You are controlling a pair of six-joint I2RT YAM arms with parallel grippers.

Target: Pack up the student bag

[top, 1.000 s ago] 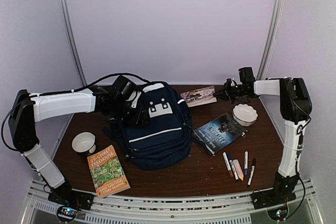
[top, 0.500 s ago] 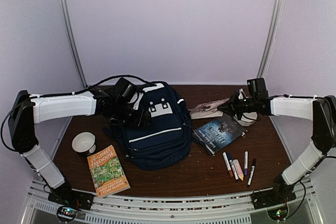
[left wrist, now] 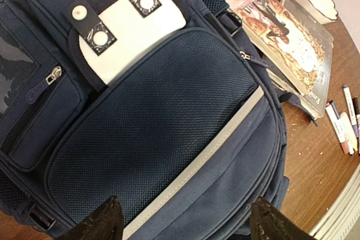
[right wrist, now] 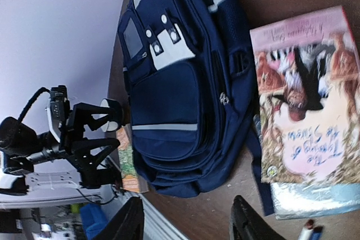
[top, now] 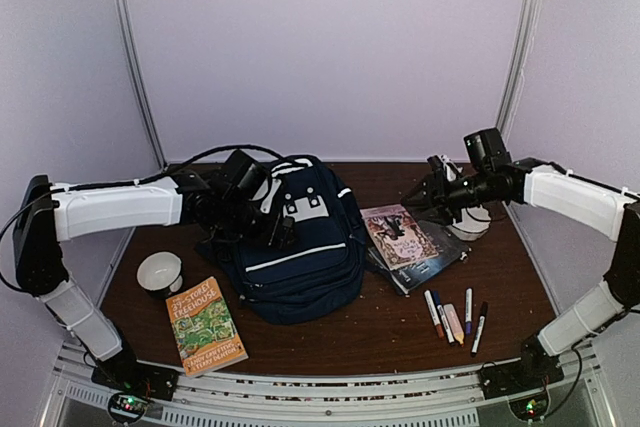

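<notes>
Above the student bag [top: 300, 252], left end effector [left wrist: 185, 220] hangs wide; right end effector [right wrist: 188, 220] stands parted, empty.

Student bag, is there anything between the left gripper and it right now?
Nothing visible does. The left gripper hangs over the student bag, jaws open, with only bag fabric showing between its fingers. The books lie beside the bag, clear of the gripper.

Plain pale lilac walls [top: 330, 47] surround a dark brown wooden table [top: 350, 337]. Two thin metal poles [top: 135, 57] stand behind it.
</notes>
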